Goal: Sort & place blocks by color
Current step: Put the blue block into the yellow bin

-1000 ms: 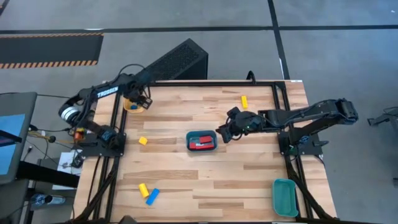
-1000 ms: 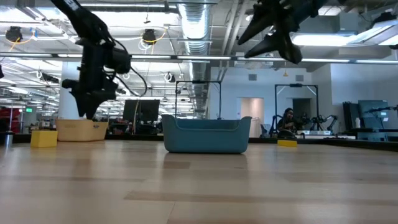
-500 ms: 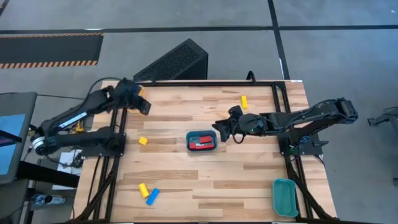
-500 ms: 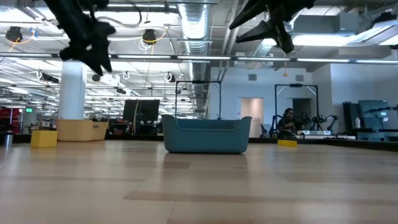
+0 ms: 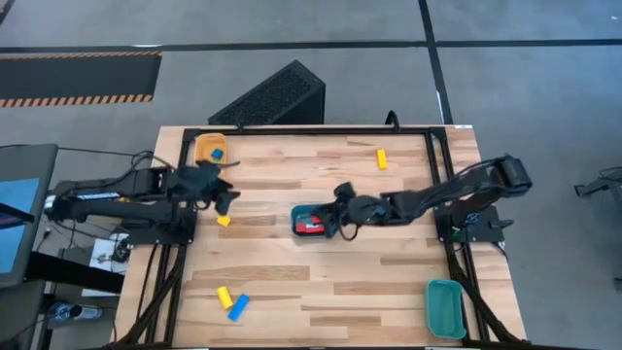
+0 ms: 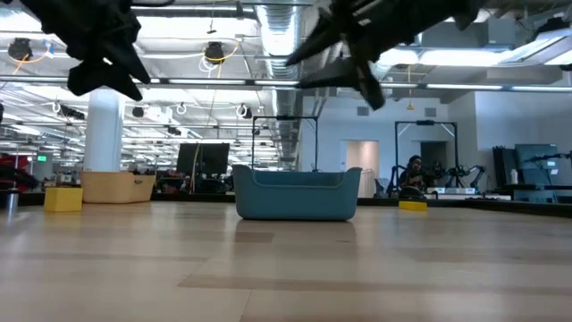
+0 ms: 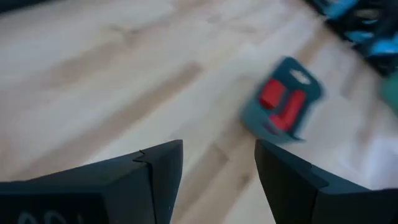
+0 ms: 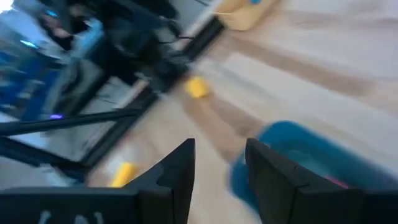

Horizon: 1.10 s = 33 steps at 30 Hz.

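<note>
A teal tray [image 5: 313,230] with red blocks [image 5: 311,226] stands mid-table; it also shows in the left wrist view [image 7: 249,115]. My right gripper [image 5: 335,209] hovers open over the tray's right edge, empty [image 8: 221,155]. My left gripper [image 5: 231,194] hangs open and empty [image 7: 219,155] just beyond a yellow cube [image 5: 224,221] lying on the wood. A blue block [image 5: 217,153] lies in the yellow-orange tray [image 5: 202,146] at the far left corner. A yellow bar [image 5: 381,158] lies far right. A yellow bar [image 5: 224,297] and a blue bar [image 5: 238,307] lie near left.
A second teal tray [image 5: 446,308] stands at the near right corner. A dark slanted box [image 5: 267,97] sits beyond the far edge. Black frame rails [image 5: 321,128] run along the far and side edges. Bare wood lies between the middle tray and the near edge.
My left gripper has left the yellow-orange tray, risen, and swung toward the near edge and the table's middle, now facing the teal tray. The blue block in that tray has come into view. My right gripper has gone left and down over the middle teal tray's right edge.
</note>
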Tool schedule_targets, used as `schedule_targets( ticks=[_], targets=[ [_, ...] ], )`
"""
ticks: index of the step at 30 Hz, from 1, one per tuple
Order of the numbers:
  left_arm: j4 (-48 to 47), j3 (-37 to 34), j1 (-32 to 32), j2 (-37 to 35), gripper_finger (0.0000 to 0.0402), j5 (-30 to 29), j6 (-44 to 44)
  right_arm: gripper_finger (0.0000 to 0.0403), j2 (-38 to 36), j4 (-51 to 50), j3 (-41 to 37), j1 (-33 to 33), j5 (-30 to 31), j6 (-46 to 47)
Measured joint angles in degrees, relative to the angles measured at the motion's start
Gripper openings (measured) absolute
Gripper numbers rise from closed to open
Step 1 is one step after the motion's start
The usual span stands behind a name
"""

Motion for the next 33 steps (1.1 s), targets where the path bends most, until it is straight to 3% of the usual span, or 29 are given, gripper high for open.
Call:
schedule_targets(
  ticks=[5, 8, 13, 24, 27, 33],
  targets=[
    [2.1, -2.2, -11.0, -1.3, 0.0179, -8.4, -4.4, 0.0147, 6.4, 8.6, 4.6, 2.4, -0.8, -2.9],
    [2.5, -2.5, -16.4, -2.1, 0.0168, -13.0, -6.0, 0.0135, 8.9, 7.2, 9.0, 3.8, -0.6, -5.4],
    [2.3, -2.4, -23.3, -2.4, 0.0146, -14.9, -6.0, 0.0118, 12.1, 0.2, 16.1, 5.6, -0.2, -7.7],
    [-2.6, -2.4, -30.4, -1.9, 0.0115, -16.8, -7.9, 0.0108, 20.8, -20.3, 35.4, 10.0, 9.4, -8.8],
    [-3.7, -1.7, -31.0, -3.1, 0.0108, -17.3, -3.8, 0.0108, 23.6, -23.5, 39.3, 11.1, 12.8, -14.2],
    [-4.5, 1.1, -31.0, -7.0, 0.0094, -15.3, 0.8, 0.0108, 29.1, -23.9, 45.2, 10.1, 12.1, -23.1]
  ],
)
